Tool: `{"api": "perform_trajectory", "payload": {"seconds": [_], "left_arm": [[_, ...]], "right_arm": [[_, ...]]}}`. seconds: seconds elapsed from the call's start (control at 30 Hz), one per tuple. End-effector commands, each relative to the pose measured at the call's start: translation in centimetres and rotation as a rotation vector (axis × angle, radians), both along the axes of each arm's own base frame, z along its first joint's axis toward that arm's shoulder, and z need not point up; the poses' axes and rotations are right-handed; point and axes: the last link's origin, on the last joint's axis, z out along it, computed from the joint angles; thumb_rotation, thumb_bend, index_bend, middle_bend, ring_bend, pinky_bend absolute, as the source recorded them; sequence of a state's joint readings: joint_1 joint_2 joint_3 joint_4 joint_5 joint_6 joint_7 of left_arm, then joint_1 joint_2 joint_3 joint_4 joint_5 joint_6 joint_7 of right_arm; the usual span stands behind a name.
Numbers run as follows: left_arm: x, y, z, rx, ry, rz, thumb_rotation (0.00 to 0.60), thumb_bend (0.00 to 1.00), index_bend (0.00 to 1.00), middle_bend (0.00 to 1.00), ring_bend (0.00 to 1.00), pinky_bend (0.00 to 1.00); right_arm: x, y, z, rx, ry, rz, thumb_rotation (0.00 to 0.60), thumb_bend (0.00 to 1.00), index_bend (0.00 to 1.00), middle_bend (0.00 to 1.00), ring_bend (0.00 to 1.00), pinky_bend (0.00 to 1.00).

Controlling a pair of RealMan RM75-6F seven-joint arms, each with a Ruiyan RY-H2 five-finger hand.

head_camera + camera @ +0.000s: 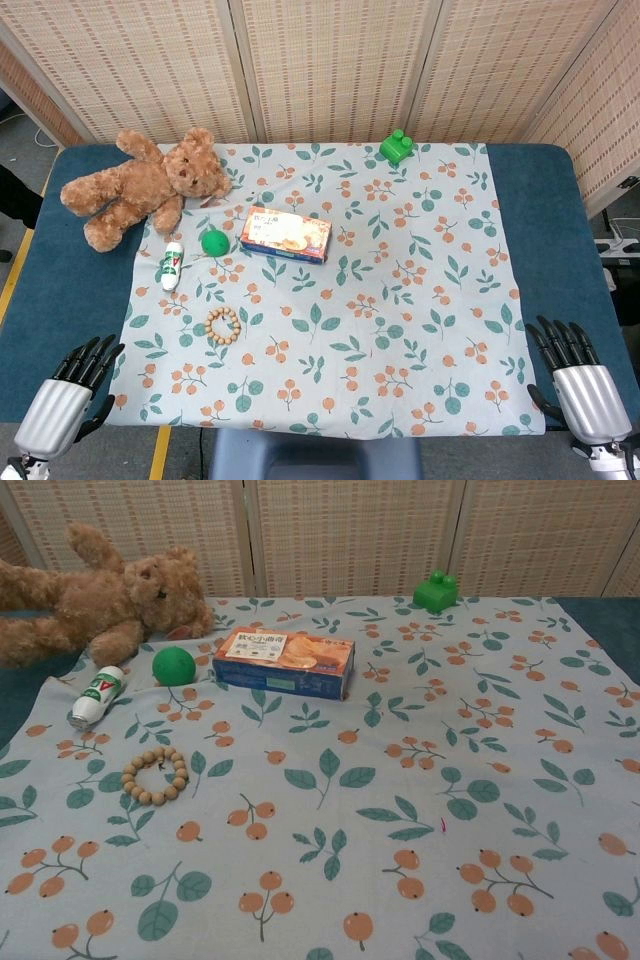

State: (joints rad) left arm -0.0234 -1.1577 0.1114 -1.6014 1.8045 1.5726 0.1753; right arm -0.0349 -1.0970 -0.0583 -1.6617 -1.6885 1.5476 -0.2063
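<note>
From the head view, both hands are waiting at the near edge of the table, so the work appears to be at its very start, with nothing grasped. The left hand (70,392) is hovering over the blue table (60,290) just off the near-left corner of the floral cloth (400,300), palm down, fingers spread apart and holding nothing. The right hand (578,380) is sitting at the near-right corner of the cloth in the same way, fingers fanned wide and empty. Nearest the left hand is the bead bracelet (223,326), lying flat on the cloth, apart from the fingers. Beyond it are lying the small white bottle (173,265), the green ball (213,242) and the biscuit box (286,235), with the teddy bear (140,185) sprawling at the far left and the green block (397,147) at the far edge. Judging by this, any first move would call for a forward reach by the left arm, with the fingers closing only once they are over the chosen thing.

From the chest view, neither hand is showing. The bead bracelet (154,774) is lying on the near left of the cloth, the bottle (97,695) on its side near the ball (173,666), and the box (284,661) just right of the ball.
</note>
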Motion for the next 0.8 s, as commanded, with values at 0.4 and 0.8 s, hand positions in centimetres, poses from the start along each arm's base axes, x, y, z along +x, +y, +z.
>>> {"api": "perform_trajectory", "payload": {"seconds": [0.4,0.8], "left_arm": [[1.5,0.2,-3.4,-0.084,-0.022,-0.116,0.6,0.5,0.0,0.05,0.02,0.14],[4.1,2.9,-11.7,0.001,0.123,-0.23,0.6,0.51,0.1,0.22,0.07,0.06]], "right_arm": [[0.3,0.2,-0.3,-0.004,0.023,-0.003,0.6,0.24,0.0,0.0,0.0,0.0],[0.3,0.0,-0.7,-0.054,0.065,-0.018,0.6,0.24,0.0,0.0,0.0,0.0]]}}
